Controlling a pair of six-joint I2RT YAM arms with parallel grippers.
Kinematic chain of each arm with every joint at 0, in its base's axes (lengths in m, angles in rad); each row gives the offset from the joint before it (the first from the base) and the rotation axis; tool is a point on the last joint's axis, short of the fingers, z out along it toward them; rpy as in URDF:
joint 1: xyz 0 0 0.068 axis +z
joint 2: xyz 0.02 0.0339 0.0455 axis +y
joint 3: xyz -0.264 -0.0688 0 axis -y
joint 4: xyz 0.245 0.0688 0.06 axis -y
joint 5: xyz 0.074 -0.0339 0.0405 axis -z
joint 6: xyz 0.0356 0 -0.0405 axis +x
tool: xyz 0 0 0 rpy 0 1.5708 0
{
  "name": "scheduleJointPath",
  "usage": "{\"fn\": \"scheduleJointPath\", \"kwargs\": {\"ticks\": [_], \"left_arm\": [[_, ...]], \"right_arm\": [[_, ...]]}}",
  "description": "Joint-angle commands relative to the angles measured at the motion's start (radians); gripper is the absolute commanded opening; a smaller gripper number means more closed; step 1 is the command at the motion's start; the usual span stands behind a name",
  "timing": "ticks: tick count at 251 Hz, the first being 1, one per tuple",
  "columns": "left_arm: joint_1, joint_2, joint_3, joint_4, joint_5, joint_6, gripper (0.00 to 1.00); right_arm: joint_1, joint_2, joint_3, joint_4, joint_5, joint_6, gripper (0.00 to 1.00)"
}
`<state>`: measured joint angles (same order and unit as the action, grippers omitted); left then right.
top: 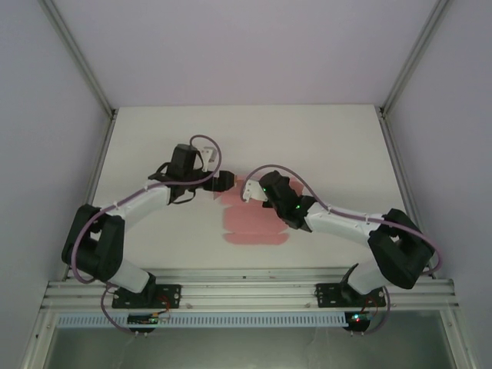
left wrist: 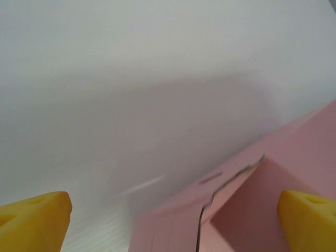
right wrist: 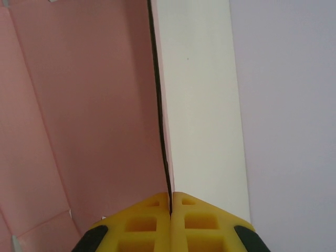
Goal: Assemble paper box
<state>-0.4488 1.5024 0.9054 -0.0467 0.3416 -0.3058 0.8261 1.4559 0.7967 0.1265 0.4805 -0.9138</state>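
Top external: pink paper box point(top: 254, 227) lies mostly flat at the middle of the white worktop point(top: 323, 146), nearer the arm bases than the far wall. Both arms reach in over its far edge. Left pincer point(top: 224, 182) sits at the sheet's far left corner, right pincer point(top: 247, 192) just beside it on the sheet's far edge, and the two are close together. Left wrist: the left pincer is spread wide, with its yellow fingertips point(left wrist: 34, 218) at the lower corners of the frame and nothing gripped. A raised pink panel with a slot and a wavy cut edge sits between them, towards the right finger, and I cannot tell whether it touches. Bare worktop lies beyond. Right wrist: the right pincer is closed tight, fingers pressed together, and the thin dark edge of an upright pink panel runs straight into the seam between them, so it looks pinched on the card. Pink card with fold lines spreads to the left, pale worktop to the right.
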Motion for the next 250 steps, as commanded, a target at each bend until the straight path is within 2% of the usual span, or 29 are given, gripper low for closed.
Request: {"fn": "scheduleJointPath", "kwargs": {"ticks": [1,51,96,119,159,181,211,244,250], "left_arm": [[-0.058,0.035,0.023,0.071,-0.056,0.010,1.00],[-0.162,0.032,-0.031,0.192,-0.296,-0.026,1.00],[-0.162,-0.053,-0.082,0.171,-0.368,-0.053,1.00],[-0.137,-0.133,-0.118,0.142,-0.320,-0.060,1.00],[-0.010,-0.290,-0.254,0.174,-0.073,-0.124,1.00],[0.056,-0.359,-0.345,0.211,0.000,-0.144,1.00],[0.094,-0.399,-0.436,0.285,0.083,-0.154,1.00],[0.099,-0.347,-0.499,0.461,0.146,-0.200,0.89],[0.099,-0.331,-0.503,0.492,0.147,-0.212,0.84]], "right_arm": [[0.012,-0.031,-0.001,-0.025,-0.054,0.058,0.00],[0.011,-0.062,0.001,-0.056,-0.126,0.153,0.00],[-0.006,-0.099,-0.011,-0.070,-0.101,0.178,0.00],[-0.027,-0.110,-0.019,-0.090,-0.077,0.188,0.00],[-0.067,-0.145,-0.031,-0.121,-0.097,0.253,0.00],[-0.086,-0.169,-0.042,-0.126,-0.129,0.283,0.00],[-0.103,-0.182,-0.042,-0.143,-0.165,0.313,0.00],[-0.108,-0.180,-0.040,-0.149,-0.191,0.347,0.00],[-0.109,-0.181,-0.041,-0.149,-0.195,0.351,0.00]]}}
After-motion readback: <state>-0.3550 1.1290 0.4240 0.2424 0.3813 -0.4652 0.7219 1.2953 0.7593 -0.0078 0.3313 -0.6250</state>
